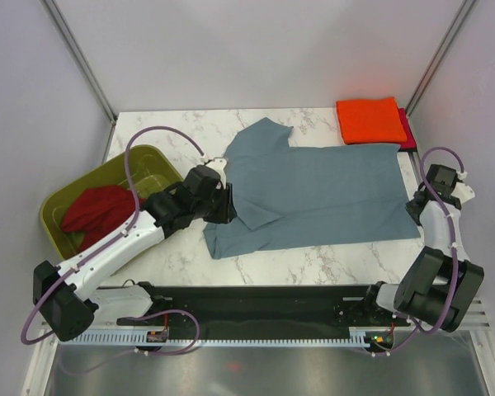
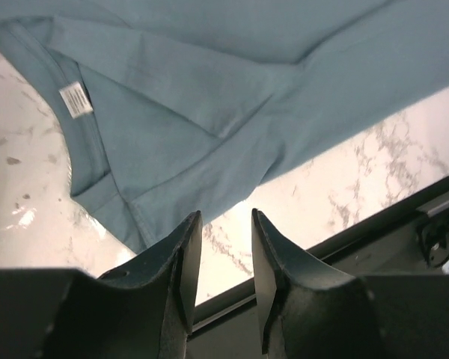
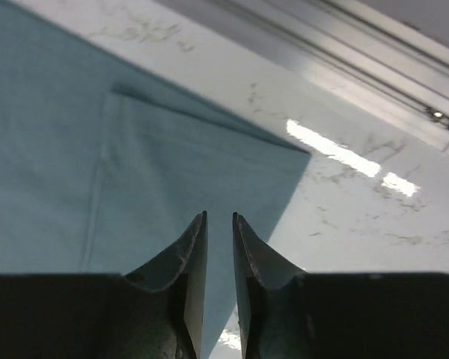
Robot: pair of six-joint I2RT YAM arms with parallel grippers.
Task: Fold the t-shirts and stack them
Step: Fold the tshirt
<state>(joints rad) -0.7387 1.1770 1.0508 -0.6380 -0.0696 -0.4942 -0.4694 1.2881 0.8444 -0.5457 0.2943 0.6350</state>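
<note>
A slate blue-grey t-shirt (image 1: 322,194) lies spread flat across the marble table, collar to the left, its near sleeve folded in over the body. My left gripper (image 1: 228,205) hovers at the collar end, and my right gripper (image 1: 414,208) sits at the hem edge. In the left wrist view the left gripper (image 2: 226,217) is open over bare table, just off the t-shirt (image 2: 209,97). In the right wrist view the right gripper (image 3: 220,217) stands narrowly open above the t-shirt's corner (image 3: 172,172), holding nothing. An orange t-shirt (image 1: 370,120) lies folded on a magenta-red one (image 1: 407,130) at the back right. A dark red t-shirt (image 1: 99,213) is bunched in the tub.
The olive-green tub (image 1: 153,161) stands at the table's left edge, next to my left arm. A black rail (image 1: 256,301) runs along the near edge. Metal frame posts and grey walls enclose the table. A white label (image 2: 76,99) shows inside the collar.
</note>
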